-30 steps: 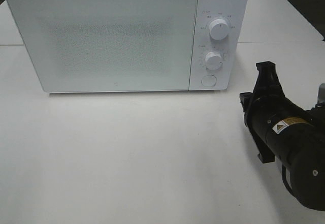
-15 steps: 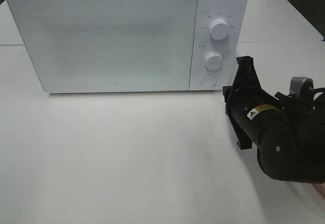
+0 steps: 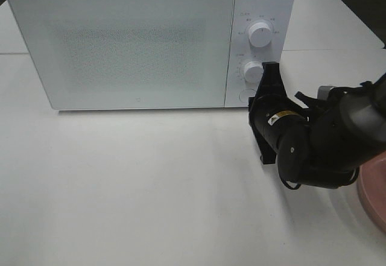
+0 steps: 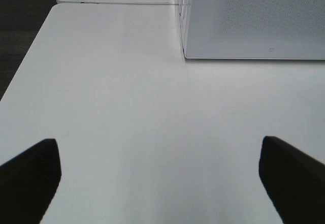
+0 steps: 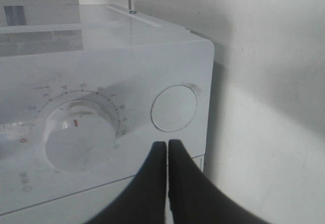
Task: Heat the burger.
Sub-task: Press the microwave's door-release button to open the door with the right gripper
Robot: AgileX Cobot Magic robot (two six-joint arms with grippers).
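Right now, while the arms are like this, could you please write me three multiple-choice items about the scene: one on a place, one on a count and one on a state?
1. The right gripper is in front of the microwave's:
A. door
B. left side wall
C. control panel

2. How many turning knobs are on that panel?
A. one
B. two
C. four

3. The right gripper's jaws are:
A. shut together
B. wide open
C. out of every view

Key:
1 C, its tips sit just by the panel's round button.
2 B, one knob is above the other.
3 A, the right wrist view shows no gap between them.
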